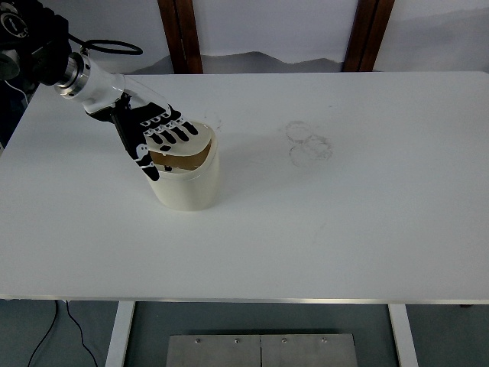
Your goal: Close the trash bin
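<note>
A small cream trash bin (pixel 187 187) stands on the white table (pixel 344 229), left of centre. Its swing lid (pixel 189 143) is tilted partway down, with a dark gap showing beneath its near side. My left hand (pixel 160 138) lies flat on the lid with its black fingers (pixel 177 132) spread, pressing on the top and holding nothing. The white forearm (pixel 103 88) runs up to the top left corner. The right arm does not appear.
Faint pencil-like circles (pixel 307 143) mark the table right of the bin. Two dark wooden posts (pixel 179 34) stand behind the far edge. A black cable (pixel 107 46) loops near the left arm's base.
</note>
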Robot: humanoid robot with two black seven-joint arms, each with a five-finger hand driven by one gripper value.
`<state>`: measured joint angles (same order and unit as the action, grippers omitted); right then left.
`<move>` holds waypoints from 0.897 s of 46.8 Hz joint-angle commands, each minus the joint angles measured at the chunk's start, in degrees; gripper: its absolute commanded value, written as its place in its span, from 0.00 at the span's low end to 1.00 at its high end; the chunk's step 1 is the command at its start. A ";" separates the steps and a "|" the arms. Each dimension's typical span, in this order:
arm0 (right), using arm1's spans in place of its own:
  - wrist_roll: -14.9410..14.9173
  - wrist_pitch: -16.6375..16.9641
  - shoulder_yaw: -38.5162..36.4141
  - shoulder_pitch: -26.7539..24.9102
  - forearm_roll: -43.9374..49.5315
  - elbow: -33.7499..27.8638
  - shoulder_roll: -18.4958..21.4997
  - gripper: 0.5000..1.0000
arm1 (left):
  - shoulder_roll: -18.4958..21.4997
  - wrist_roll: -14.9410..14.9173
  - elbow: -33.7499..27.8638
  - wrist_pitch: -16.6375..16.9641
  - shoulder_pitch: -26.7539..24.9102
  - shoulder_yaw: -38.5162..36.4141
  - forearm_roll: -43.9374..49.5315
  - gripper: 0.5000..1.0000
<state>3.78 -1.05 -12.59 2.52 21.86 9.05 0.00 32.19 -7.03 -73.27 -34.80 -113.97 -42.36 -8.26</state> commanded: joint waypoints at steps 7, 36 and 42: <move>0.00 0.00 0.02 -0.06 -0.07 0.00 0.00 0.99 | -0.19 0.00 -0.03 0.26 0.24 -0.01 0.00 1.00; 0.00 0.00 0.02 -0.06 -0.07 0.00 0.00 0.99 | 0.86 0.00 -0.20 0.53 2.00 -0.18 0.00 1.00; 0.00 0.00 -0.06 -0.06 -0.07 0.00 0.00 0.99 | 1.04 0.00 -0.20 0.53 2.27 -0.36 0.00 1.00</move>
<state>3.78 -1.06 -12.59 2.49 21.84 9.05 0.00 33.12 -7.03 -73.48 -34.27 -111.77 -42.66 -8.26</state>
